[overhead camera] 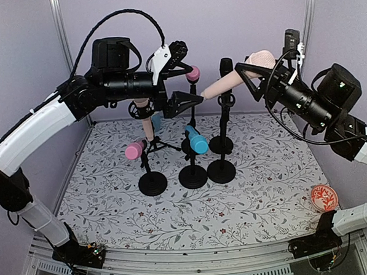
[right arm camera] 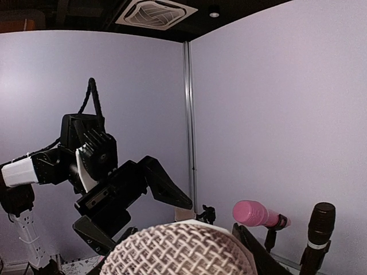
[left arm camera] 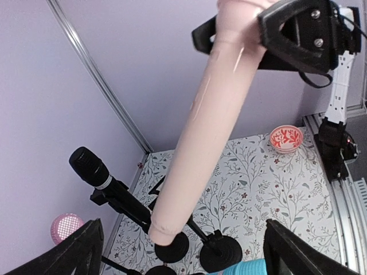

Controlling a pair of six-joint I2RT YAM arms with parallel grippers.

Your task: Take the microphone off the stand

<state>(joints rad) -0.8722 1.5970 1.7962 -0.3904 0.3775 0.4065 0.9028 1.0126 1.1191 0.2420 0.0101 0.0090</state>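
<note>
A pale beige microphone [overhead camera: 227,81] hangs slanted in the air above the black stands [overhead camera: 221,170], touching none of them. My right gripper [overhead camera: 257,66] is shut on it just below its mesh head [right arm camera: 178,252]. The long handle [left arm camera: 212,126] points down toward my left gripper [overhead camera: 196,84], which is open. Its two black fingers [left arm camera: 77,252] stand wide on either side of the handle's tail end without touching it.
Several other microphones sit in stands below: a black one [overhead camera: 226,67], a blue one [overhead camera: 196,140], a pink one [overhead camera: 135,150] and another pink one [overhead camera: 193,73] at the back. A red patterned bowl [overhead camera: 324,198] sits near the right edge.
</note>
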